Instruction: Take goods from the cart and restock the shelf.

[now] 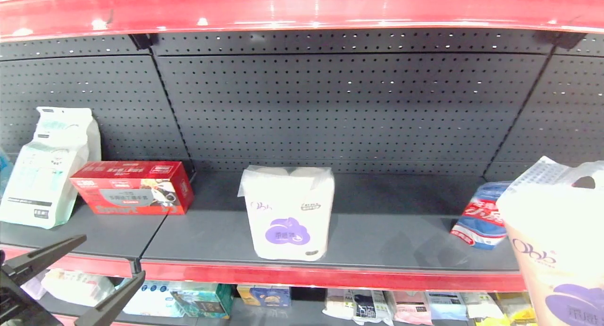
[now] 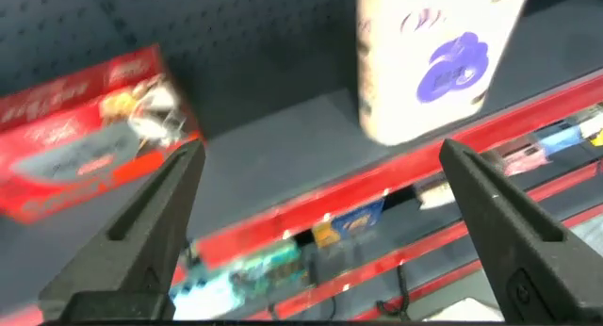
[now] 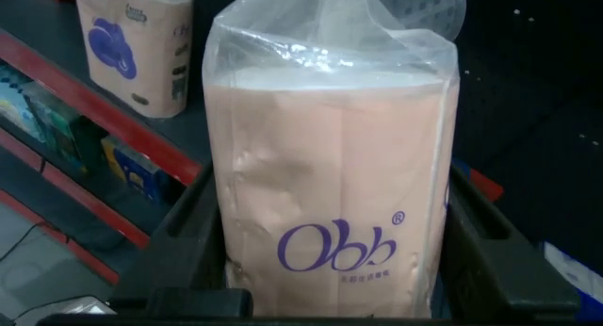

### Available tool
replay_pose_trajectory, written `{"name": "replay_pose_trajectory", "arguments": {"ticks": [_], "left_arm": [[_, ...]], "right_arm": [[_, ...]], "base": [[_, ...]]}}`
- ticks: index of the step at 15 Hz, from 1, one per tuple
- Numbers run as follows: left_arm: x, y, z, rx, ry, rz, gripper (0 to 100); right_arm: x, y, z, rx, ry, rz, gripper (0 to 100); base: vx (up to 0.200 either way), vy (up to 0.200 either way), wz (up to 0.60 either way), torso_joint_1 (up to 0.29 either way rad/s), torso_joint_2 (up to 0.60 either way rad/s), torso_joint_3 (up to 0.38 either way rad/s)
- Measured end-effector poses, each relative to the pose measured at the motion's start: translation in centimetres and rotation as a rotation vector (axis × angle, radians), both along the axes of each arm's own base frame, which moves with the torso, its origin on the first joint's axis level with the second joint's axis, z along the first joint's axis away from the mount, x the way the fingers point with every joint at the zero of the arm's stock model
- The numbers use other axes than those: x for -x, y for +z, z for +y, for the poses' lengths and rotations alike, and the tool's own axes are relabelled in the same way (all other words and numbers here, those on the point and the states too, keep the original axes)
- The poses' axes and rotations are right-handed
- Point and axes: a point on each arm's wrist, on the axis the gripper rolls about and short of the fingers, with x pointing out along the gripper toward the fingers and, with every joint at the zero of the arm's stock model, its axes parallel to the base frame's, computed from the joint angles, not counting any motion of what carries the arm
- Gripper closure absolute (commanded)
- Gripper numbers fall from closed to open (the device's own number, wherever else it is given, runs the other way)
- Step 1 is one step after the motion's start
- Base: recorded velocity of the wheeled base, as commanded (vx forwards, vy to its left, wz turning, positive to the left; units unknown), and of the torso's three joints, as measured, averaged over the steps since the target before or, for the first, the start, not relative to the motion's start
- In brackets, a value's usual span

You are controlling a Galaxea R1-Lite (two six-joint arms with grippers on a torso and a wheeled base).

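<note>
— So, where is the right gripper [image 3: 339, 234]?

— Low at the robot's right, in front of the shelf [image 1: 387, 231]. Its two dark fingers [image 3: 188, 227] press against either side of the held toilet-roll pack [image 3: 330, 175], which stands upright between them in a clear plastic wrap, with a purple mark low on its front.

— Is that pack touching the shelf?

— I cannot tell. In the head view the held toilet-roll pack [image 1: 561, 241] overlaps the shelf's red front edge at the far right, and its foot runs out of the picture.

— And the left gripper [image 1: 114, 255]?

— It is low at the robot's left, just before the red edge. Its jaws are spread wide with nothing between them. The left wrist view shows the left gripper [image 2: 320, 149] facing the shelf front.

— What stands on the shelf?

— Near the middle is the standing toilet-roll pack [image 1: 288, 213], upright and close to the front edge. Well to its left a red box [image 1: 134, 187] lies on its long side, and a white-and-green bag [image 1: 45, 175] stands touching the box's far end. To the right a blue-and-red packet [image 1: 481, 215] leans at a tilt, just beside the held pack.

— Behind them?

— A dark pegboard back panel [image 1: 349, 104]. Below, a lower shelf [image 1: 264, 314] carries rows of small packets.
</note>
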Motion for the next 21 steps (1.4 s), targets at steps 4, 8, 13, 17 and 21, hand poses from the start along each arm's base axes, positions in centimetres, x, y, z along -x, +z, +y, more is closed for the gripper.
{"name": "replay_pose_trajectory", "arguments": {"ticks": [4,8,13,17,21], "left_arm": [[0.0,-0.1,0.0,-0.001,0.000,0.002,0],[0.3,-0.2,0.1,-0.002,0.003,-0.002,0],[2.3,-1.1,0.9,-0.022,0.000,0.025,0],[5.3,-2.6,2.1,-0.016,0.018,0.012,0],[8.1,-4.8,3.4,-0.012,0.090,-0.011,0]], "right_arm": [[-0.3,-0.1,0.0,0.002,-0.006,0.015,100],[-1.4,0.4,0.0,-0.006,-0.035,0.012,100],[-4.0,0.9,0.1,-0.049,-0.065,0.017,100],[-4.7,0.1,0.1,-0.050,-0.070,0.068,100],[-4.9,0.2,0.1,-0.051,-0.071,0.071,100]], "base": [[0.000,0.000,0.60,0.001,0.00,0.005],[0.000,0.000,0.00,0.000,0.00,0.000],[0.000,0.000,0.00,0.000,0.00,0.000],[0.000,0.000,0.00,0.000,0.00,0.000],[0.000,0.000,0.00,0.000,0.00,0.000]]}}
